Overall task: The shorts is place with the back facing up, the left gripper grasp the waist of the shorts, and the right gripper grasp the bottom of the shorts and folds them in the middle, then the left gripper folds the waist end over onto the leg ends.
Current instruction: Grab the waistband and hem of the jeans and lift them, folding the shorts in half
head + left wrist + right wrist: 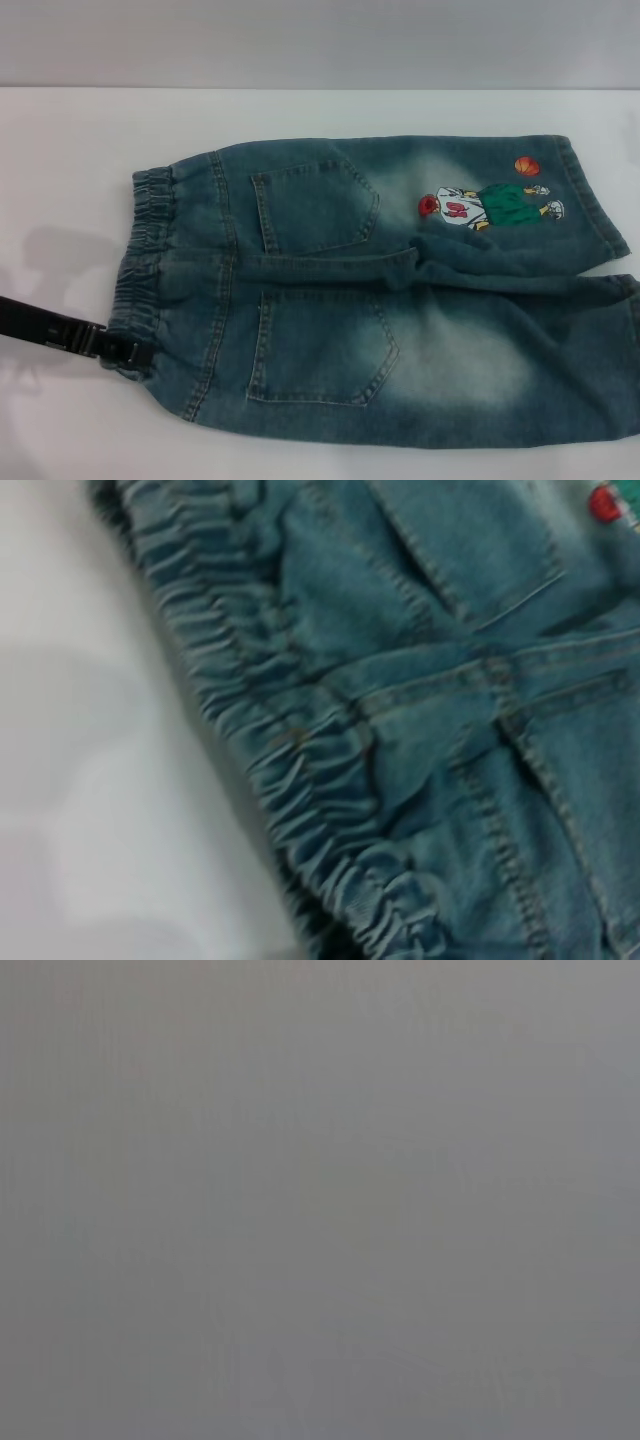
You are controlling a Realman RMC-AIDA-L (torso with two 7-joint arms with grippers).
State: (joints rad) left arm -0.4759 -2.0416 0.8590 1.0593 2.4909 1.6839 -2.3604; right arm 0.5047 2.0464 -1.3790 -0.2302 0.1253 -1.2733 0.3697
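where shorts [400, 300] lie flat, left tool [128, 352] meets waist edge [145, 270].

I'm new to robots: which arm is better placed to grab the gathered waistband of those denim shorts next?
Left. The left gripper already sits at the waist of the shorts, at its near end. The right gripper is nowhere in the head view.

Shorts [400, 300] flat on white table [300, 110]
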